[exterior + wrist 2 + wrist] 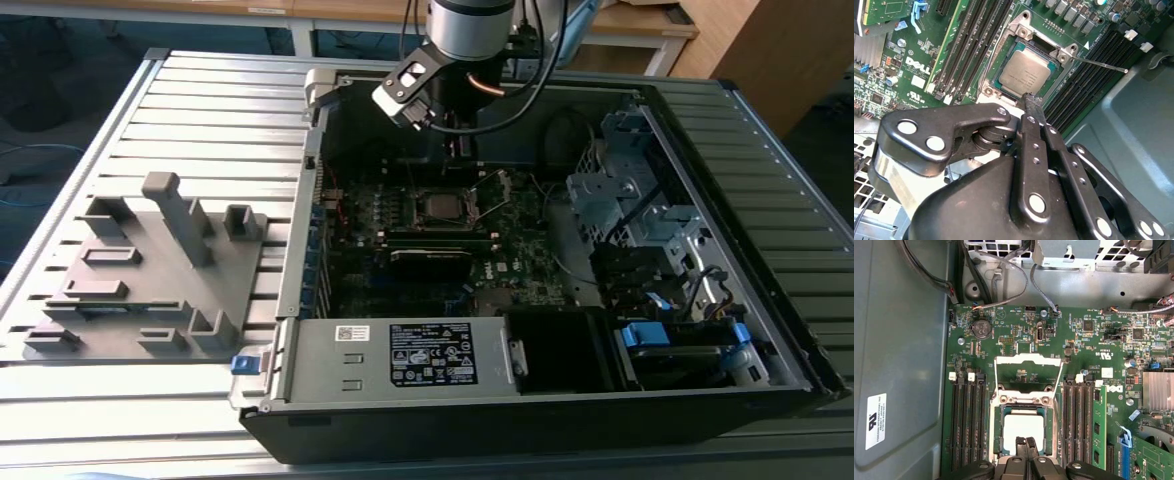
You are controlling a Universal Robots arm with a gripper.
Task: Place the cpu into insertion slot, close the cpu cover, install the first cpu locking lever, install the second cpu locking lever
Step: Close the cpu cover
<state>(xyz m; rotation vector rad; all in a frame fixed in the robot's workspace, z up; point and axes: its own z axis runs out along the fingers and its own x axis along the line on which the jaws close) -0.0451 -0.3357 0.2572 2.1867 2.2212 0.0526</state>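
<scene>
Gripper (1032, 100) linkage sits closest in both wrist views; fingers pressed together, nothing visible between them, tips at one edge of the cpu (1024, 75). Cpu lies flat in the insertion slot (995, 430). Cpu cover (1029, 358) hinged open, folded back off the slot. Thin locking lever (1099, 62) angles out over the memory slots (1089, 75).

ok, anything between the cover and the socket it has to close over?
Nothing lies on the cpu, seated in the socket. The cover is swung open. Only the shut tool stands at the socket's edge opposite the hinge, possibly in the cover's swing.
</scene>
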